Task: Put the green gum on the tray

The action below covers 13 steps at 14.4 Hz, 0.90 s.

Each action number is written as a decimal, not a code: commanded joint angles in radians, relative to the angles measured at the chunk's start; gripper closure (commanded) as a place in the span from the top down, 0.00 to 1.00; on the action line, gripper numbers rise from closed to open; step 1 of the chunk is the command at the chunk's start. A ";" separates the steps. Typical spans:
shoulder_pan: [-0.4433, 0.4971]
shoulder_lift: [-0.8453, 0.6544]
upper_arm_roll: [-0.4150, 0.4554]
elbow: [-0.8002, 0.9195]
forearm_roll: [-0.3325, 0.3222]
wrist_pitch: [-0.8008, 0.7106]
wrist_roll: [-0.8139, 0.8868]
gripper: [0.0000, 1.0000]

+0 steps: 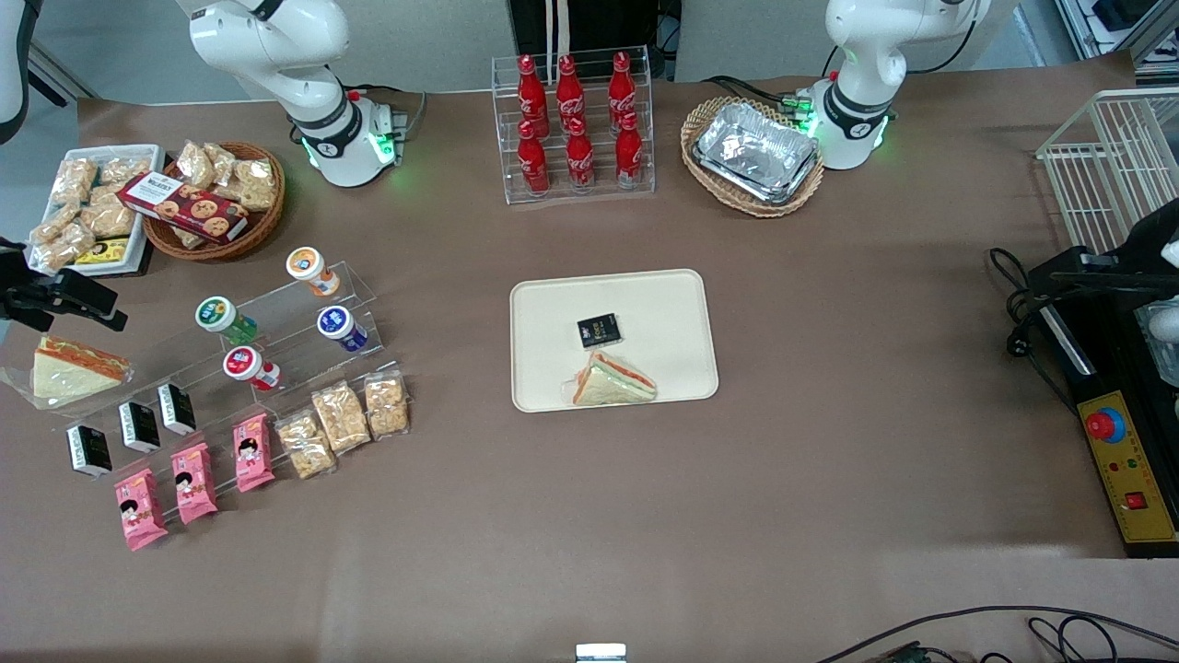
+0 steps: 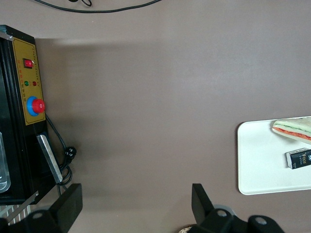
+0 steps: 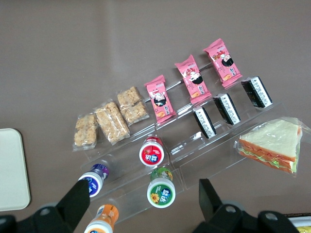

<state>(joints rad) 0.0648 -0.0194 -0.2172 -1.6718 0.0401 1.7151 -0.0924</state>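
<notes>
The work surface is a brown matte table [image 1: 829, 460] carrying snack displays toward the working arm's end and a large flat cream-beige rectangular tray [image 1: 663, 304] near its middle. The tray already holds a small black packet [image 1: 599, 331] and a wrapped triangular sandwich [image 1: 612, 380]; the rest of it is bare.

The green gum, a small cylindrical bottle with a green body and a white round lid bearing a green-ringed label [image 3: 161, 191], lies on a clear acrylic stepped rack [image 1: 304, 331]. An orange-lidded bottle [image 3: 101, 224] and a blue-lidded bottle [image 3: 92, 182] share the rack, and a red-lidded bottle [image 3: 151, 151] rests on the next step.

The step in hand is judged to be the approach to the gum; nothing has been grasped. The right arm's black two-finger gripper [image 3: 146, 204] hangs above the rack with its fingers spread wide and nothing between them. In the wrist view the green gum sits between the two fingers, below them and not touched.

Recommended procedure:
- Centre the spread fingers on the green body, not the lid.
- Descend straight so the neighbouring bottles are not touched.
- Close only once both fingers flank the body.
- Lift clear of the rack before travelling toward the tray's bare part.
</notes>
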 commanded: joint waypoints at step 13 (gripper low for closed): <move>-0.005 -0.011 -0.004 0.004 -0.035 -0.051 -0.118 1.00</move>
<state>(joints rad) 0.0634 -0.0189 -0.2191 -1.6728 0.0243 1.6905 -0.1821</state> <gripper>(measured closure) 0.000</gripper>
